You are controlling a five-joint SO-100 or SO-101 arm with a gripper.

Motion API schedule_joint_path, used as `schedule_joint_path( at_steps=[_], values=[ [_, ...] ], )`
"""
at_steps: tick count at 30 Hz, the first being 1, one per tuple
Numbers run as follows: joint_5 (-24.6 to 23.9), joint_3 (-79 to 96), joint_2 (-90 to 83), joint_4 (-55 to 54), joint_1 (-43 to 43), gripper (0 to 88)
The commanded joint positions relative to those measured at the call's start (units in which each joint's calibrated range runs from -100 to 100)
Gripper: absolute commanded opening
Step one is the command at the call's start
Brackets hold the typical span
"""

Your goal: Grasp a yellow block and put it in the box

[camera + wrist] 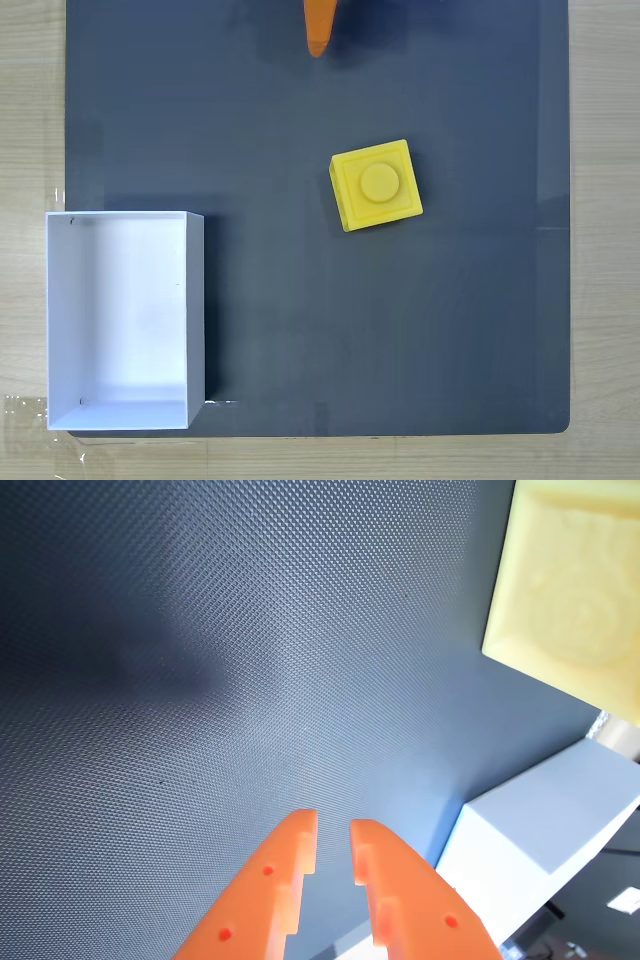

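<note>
Fixed view: the yellow block (376, 185) is sitting alone on the dark grey mat (460, 330), right of centre, turned slightly askew to the mat's edges, its round stud (379, 181) facing up
Box: the white open-top box (195, 310) is resting at the mat's lower left corner, well apart from the block, and looking empty inside
Gripper: an orange fingertip is poking in at the top edge of the fixed view, above and a little left of the block and apart from it; in the wrist view the gripper (333, 832) is hanging over bare mat with its two orange fingers (272, 885) nearly together, a narrow slit between the tips, gripping nothing
Wrist view: the block (570, 585) is showing at the upper right, pale and blurred, and a corner of the box (530, 830) at the lower right
Handling: the block is looking like rigid moulded plastic, probably light, hard and a bit smooth, so it should neither crush nor sag but could slip from a shallow pinch
Where to hold: the two opposite flat side faces are seeming the best place, jaws squared to the block's skew, clear of the stud on top
Opening: the slit is looking far narrower than the block, so the jaws would need to be spreading wide first
</note>
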Motion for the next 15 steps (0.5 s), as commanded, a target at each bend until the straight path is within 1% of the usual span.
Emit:
schedule_joint_path(
  at_steps=[1, 7, 15],
  values=[
    [0.0, -0.2, 0.5, 0.0, -0.1, 4.3],
    [0.2, -4.2, 4.2, -0.7, -0.3, 5.0],
    [0.0, -18.5, 27.5, -14.3, -0.2, 5.0]
  ],
)
